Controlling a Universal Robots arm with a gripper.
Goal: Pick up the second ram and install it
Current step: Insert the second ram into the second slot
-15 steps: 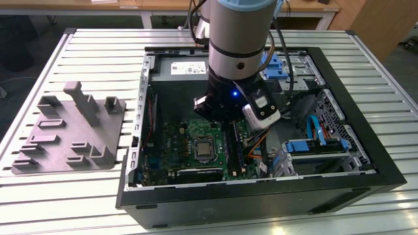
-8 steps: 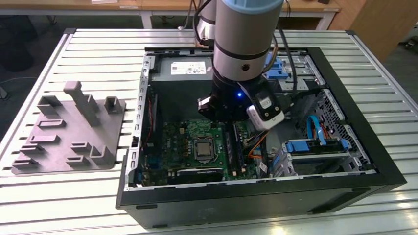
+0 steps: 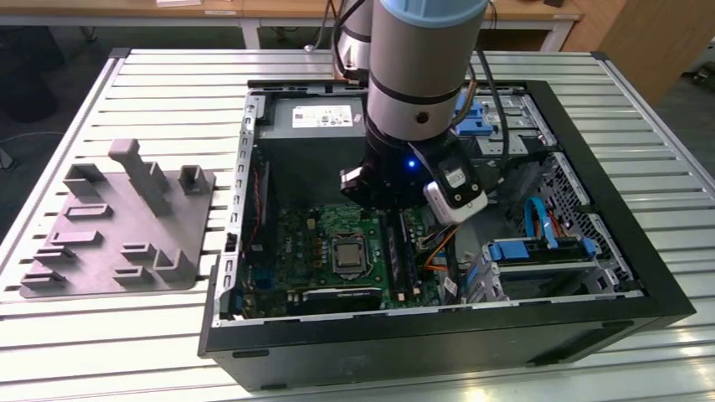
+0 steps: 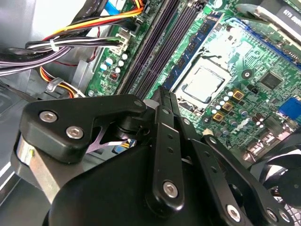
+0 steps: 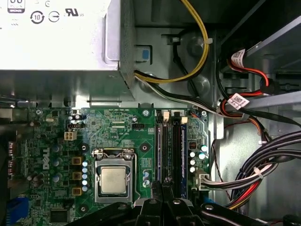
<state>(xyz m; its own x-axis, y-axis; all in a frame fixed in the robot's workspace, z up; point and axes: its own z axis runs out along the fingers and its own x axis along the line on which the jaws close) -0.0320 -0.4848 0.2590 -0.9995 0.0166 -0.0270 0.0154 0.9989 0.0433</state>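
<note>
The gripper (image 5: 162, 187) is down inside the open computer case (image 3: 654, 285), just beside the processor socket (image 5: 114, 180) on the green motherboard (image 5: 56, 141). Its jaws are drawn together to a thin gap, closed on the upper edge of the second ram (image 5: 159, 146). That stick stands on edge in the memory slot nearest the socket. From above, in the first wrist view, it reads as one narrow line running alongside the socket and passing under the fingertips (image 5: 155, 190), about level with the socket's middle. In the second wrist view the gripper (image 4: 163, 94) is seen from behind its black linkage. There the second ram (image 4: 197, 49) shows its dark blue face and row of chips, between the processor socket (image 4: 203, 84) and the remaining black slots (image 4: 160, 42), with its near part running straight into the closed tips. How deep the stick sits in its slot cannot be made out. On the far side of the slots from the socket, a bundle of coloured cables (image 4: 84, 28) plugs into the board's edge. In the exterior view the arm (image 3: 419, 75) stands upright over the case, hiding the far ends of the memory slots. A grey fixture tray (image 3: 112, 226) lies outside the case, well apart from the socket towards the exterior view's left.
</note>
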